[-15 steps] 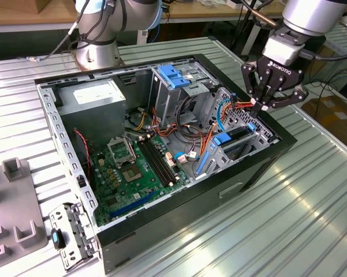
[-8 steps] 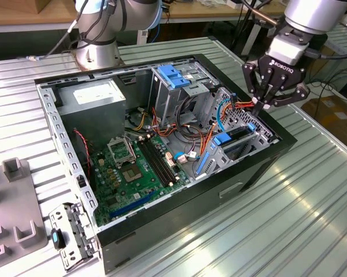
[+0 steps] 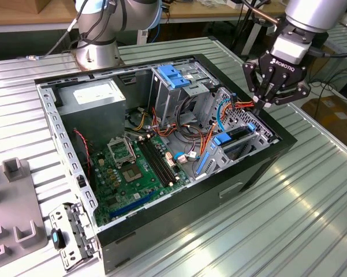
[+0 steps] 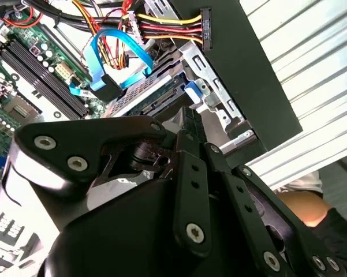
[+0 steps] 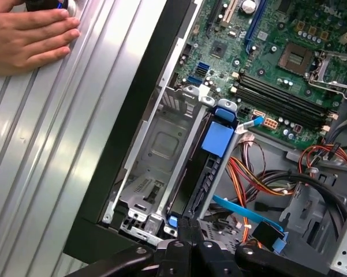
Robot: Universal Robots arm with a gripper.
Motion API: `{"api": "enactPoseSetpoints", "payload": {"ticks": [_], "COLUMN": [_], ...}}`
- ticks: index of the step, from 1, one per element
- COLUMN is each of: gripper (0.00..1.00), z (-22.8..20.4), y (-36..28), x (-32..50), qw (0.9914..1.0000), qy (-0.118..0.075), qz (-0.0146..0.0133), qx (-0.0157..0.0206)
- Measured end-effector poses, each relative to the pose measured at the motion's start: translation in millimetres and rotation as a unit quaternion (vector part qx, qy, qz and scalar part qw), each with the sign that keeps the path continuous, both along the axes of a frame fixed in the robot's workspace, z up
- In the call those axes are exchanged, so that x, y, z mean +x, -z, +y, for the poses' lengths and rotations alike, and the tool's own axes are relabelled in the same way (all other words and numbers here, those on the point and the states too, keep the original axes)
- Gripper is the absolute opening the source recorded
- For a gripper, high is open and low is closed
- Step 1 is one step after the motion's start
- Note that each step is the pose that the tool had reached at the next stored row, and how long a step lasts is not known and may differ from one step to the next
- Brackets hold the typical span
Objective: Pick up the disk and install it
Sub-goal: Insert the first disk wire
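Gripper [image 3: 258,105] pointing down, fingers nearly together, tips at disk [image 5: 191,193] in drive cage.

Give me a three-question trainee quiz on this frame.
1. True or false: the disk stands in the drive cage inside the case.
2. The gripper is nearest: A) the motherboard, B) the disk's end, at the case's edge on the exterior view's right, C) the power supply.
3. In the first wrist view, what rests on the table beside the case?
Key: 1 true. 2 B. 3 a person's hand.
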State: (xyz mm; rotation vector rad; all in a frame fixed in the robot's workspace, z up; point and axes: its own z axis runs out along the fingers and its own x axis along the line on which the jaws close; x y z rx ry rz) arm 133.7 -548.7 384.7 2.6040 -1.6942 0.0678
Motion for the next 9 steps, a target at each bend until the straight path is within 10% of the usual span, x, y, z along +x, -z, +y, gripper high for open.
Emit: {"api": "enactPoseSetpoints", "payload": {"ticks": [9], "gripper": [0.11], "z": [5.3], "y": [0.2], "x": [11.1], "qw": [0.99979], "qy": [-0.021], "qz": [0.0000], "qx": [0.0000]}}
